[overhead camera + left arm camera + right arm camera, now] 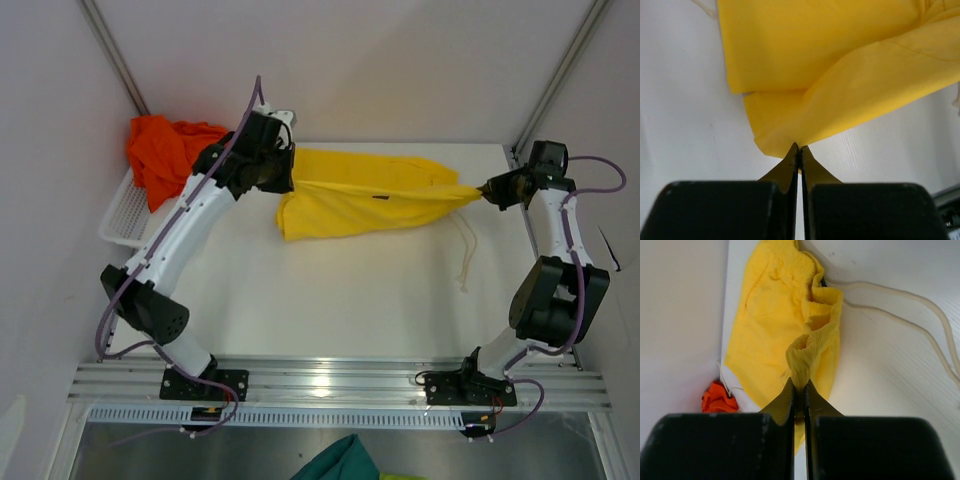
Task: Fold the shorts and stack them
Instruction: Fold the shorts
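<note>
Closest to your wrist lenses, both pairs of black fingers are pressed tight on fabric. The left gripper (799, 150) pinches a hem corner of the yellow shorts (840, 75), and the right gripper (799, 385) pinches a bunched fold of the elastic waistband. The shorts are stretched between the two across the far half of the table (340, 300), and their lower layers seem to rest on it. Expect them to handle as light, thin and limp: they likely sag wherever you leave them unsupported and won't hold a crease on their own. The waistband and the hemmed corners look like your firmest holds, since a single layer could slip out. Watch the white drawstrings (467, 255) trailing loose on the table below the right gripper. The orange-red shorts (160, 150) lie heaped in the white basket (118, 215) at far left, well apart. A teal cloth (340, 462) shows below the mounting rail.
</note>
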Controlling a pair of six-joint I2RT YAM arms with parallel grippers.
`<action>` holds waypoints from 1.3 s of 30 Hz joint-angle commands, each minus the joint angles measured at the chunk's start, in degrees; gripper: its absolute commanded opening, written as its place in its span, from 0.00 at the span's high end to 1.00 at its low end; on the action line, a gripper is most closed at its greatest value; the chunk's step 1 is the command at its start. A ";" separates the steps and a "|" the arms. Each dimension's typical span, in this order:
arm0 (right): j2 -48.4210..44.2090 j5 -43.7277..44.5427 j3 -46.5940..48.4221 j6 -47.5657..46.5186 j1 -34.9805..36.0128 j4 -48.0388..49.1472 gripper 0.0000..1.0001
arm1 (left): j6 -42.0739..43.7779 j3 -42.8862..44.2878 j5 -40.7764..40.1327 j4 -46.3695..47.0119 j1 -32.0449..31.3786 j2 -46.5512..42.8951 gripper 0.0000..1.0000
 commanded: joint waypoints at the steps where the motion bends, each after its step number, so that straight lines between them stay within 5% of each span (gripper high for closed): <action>1: -9.06 0.83 -4.17 -1.59 -0.62 -1.31 1.00 | -1.03 -3.52 1.79 2.14 -2.59 -10.30 1.00; 9: -30.33 -1.54 -18.93 -5.01 -3.69 -9.73 1.00 | -6.30 -11.51 0.13 0.03 -12.08 -28.04 1.00; 14: -41.33 -3.04 -20.88 -6.51 -7.47 -14.58 1.00 | -7.54 -11.79 -0.84 -2.08 -14.55 -31.49 1.00; 24: -35.11 -5.15 -20.88 -9.14 -10.29 -16.26 1.00 | -2.36 -8.98 -5.58 -4.11 -13.59 -23.68 1.00; 39: -23.06 -8.58 -18.59 -10.04 -16.09 -10.90 1.00 | 0.99 -12.67 0.03 1.96 -7.70 -15.07 1.00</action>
